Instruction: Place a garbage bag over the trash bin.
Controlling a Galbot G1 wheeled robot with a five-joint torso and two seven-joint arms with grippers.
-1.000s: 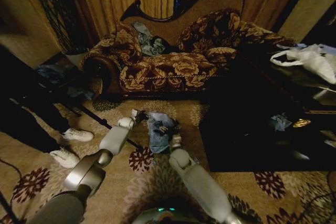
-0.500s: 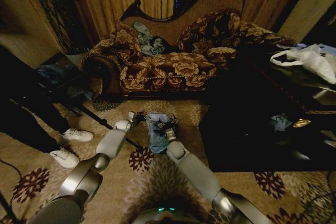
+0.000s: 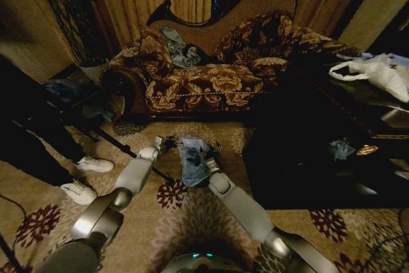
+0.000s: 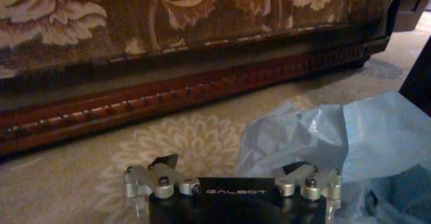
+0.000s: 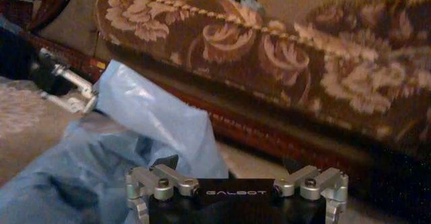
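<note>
Two hands are held low over the patterned carpet (image 3: pixel 192 222) in front of the sofa (image 3: pixel 211 81), with the garbage bag (image 3: pixel 193 161) bunched up between them. The left hand (image 3: pixel 167 142) is seen at one edge of the bag, and the film is touched by one of its fingers; it is not gripped. The right hand (image 3: pixel 208 156) is set against the bag's other side, its fingers spread apart in the right wrist view, with film lying against one of them.
</note>
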